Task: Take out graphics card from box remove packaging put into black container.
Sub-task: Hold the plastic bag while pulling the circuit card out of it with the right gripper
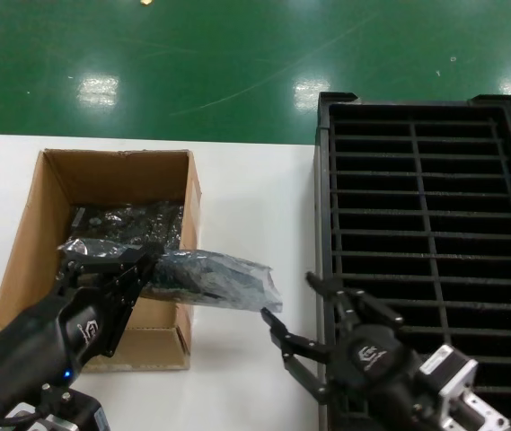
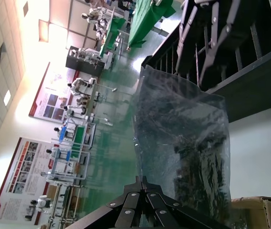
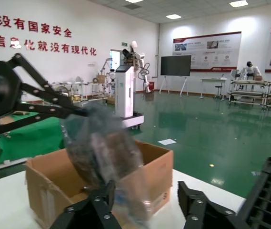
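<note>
Graphics card (image 1: 203, 278), seemingly bagged, hangs over the box's (image 1: 30, 233) right edge in left gripper (image 1: 134, 269) fingers clamped; right gripper (image 1: 304, 337), fingers apart, should pinch the packaging (image 1: 237, 285) end squarely.

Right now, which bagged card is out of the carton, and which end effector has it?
The bagged card sticking out over the carton's right wall, pinched by the left end effector. The other bagged cards lie inside.
</note>
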Controlling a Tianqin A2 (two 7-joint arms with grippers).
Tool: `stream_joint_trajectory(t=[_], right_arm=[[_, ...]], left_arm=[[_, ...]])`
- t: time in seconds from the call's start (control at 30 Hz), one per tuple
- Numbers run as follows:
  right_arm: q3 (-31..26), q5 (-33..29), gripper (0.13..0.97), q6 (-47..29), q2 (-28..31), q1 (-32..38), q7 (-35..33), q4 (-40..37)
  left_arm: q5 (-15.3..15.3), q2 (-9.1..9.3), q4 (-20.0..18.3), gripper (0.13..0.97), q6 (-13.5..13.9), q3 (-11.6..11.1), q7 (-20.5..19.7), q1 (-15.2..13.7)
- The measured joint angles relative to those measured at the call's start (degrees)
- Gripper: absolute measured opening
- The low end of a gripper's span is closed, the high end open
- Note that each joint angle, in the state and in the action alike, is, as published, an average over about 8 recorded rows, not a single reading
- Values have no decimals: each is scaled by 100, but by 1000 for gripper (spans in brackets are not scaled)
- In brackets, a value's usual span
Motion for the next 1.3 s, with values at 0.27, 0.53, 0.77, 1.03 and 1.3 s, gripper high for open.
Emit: stream_joint_trajectory(t=[0.27, 0.53, 0.77, 1.03, 1.3], right_arm=[[-357, -510, 382, 474, -25, 34, 265, 120], [-377, -600, 296, 490, 110, 196, 364, 46], [-219, -290, 191, 62, 211, 339, 151, -125], [-124, 20, 144, -385, 277, 346, -76, -120], [-213, 56, 135, -526, 291, 425, -62, -77]], left_arm=[[1, 0, 0, 140, 0, 0, 1, 0], [3, 0, -1, 140, 0, 0, -3, 1], [3, 0, -1, 140, 0, 0, -4, 0], [4, 0, -1, 140, 0, 0, -3, 0], [3, 0, -1, 140, 0, 0, -3, 0]])
